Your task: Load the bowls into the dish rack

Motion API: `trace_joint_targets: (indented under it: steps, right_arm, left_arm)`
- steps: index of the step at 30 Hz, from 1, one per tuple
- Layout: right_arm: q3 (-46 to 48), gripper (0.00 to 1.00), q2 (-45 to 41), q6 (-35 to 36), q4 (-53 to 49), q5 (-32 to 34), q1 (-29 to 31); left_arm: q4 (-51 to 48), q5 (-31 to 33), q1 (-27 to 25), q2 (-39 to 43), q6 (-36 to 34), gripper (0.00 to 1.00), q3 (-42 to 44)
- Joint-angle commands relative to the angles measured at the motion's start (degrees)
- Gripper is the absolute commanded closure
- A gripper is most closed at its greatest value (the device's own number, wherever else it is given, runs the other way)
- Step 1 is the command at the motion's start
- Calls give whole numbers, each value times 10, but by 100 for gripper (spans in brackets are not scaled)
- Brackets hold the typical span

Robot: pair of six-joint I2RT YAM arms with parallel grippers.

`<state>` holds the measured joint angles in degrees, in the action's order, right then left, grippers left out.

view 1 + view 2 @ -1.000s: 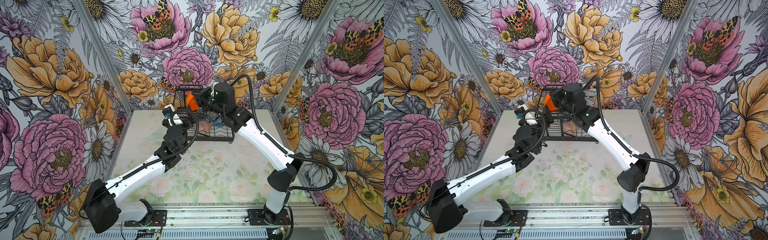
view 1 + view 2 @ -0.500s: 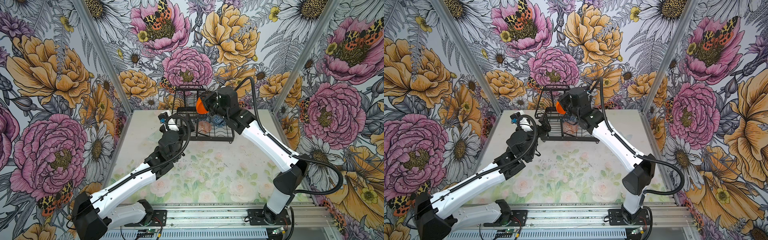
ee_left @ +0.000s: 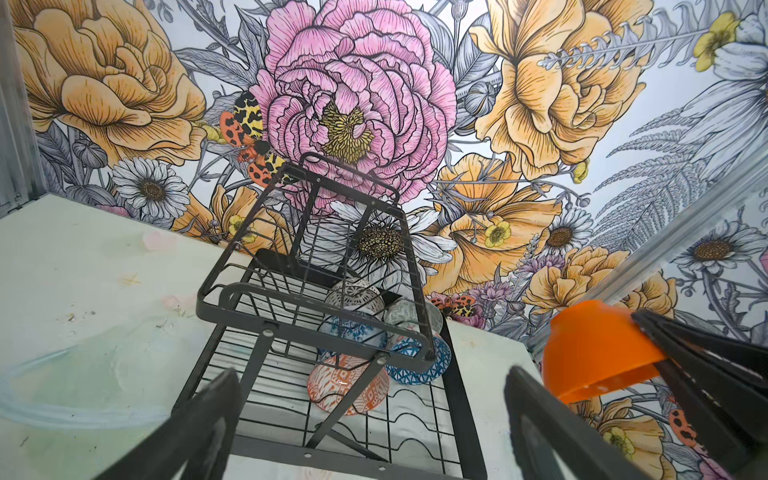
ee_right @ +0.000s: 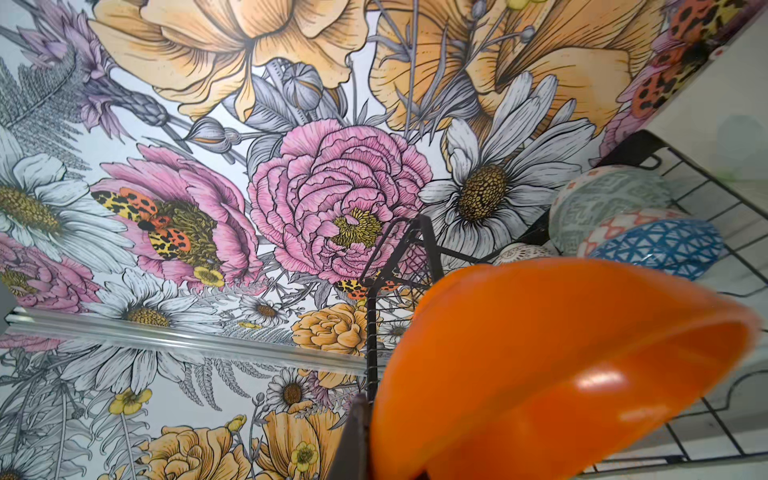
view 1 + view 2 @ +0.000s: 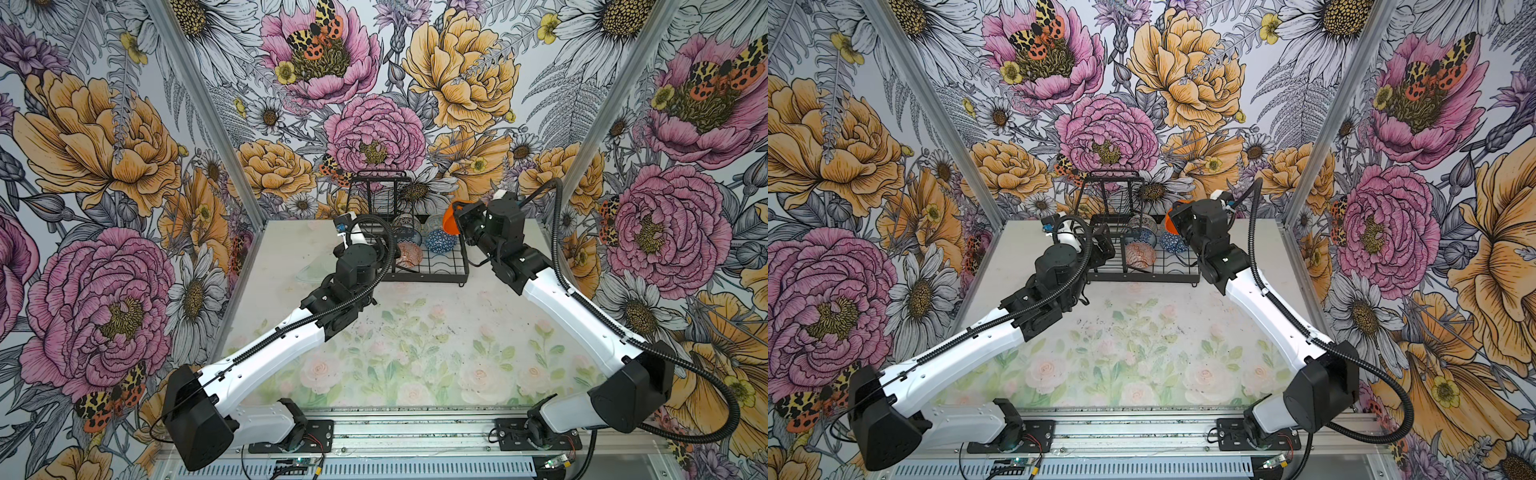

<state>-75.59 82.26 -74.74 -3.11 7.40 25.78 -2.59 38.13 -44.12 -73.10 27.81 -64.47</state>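
The right gripper (image 5: pixel 459 219) pinches the rim of the orange bowl (image 5: pixel 449 223), holding it tilted and raised at the right edge of the dish rack (image 5: pixel 424 273). The rack's bare front wires lie down and leftward. The left gripper (image 3: pixel 370 415), spread and empty, hovers at its left front.

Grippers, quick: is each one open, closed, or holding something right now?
Left gripper: open, holding nothing.
Right gripper: closed on the orange bowl.

Glossy orange bowl (image 4: pixel 561 374), black metal wire rack (image 3: pixel 268 330)
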Motion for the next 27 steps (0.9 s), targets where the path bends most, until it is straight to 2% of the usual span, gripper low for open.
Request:
trace_joint_targets:
  steps: [1, 4, 12, 21, 27]
  right_arm:
    - [43, 100, -18, -14, 116, -18, -22]
    - [61, 100, -19, 7, 117, -36, -37]
    - [125, 100, 9, -11, 196, -58, -48]
    - [136, 100, 87, 4, 286, -77, -48]
    - [155, 100, 109, -5, 310, -45, -48]
  left_arm:
    - [-45, -29, 3, -18, 23, 1, -30]
    - [-57, -33, -3, -36, 32, 1, -48]
    - [-105, -88, -12, -98, 50, 1, -132]
    - [-111, -188, 16, -127, 67, 1, -137]
    - [-136, -238, 32, -126, 63, 1, -148]
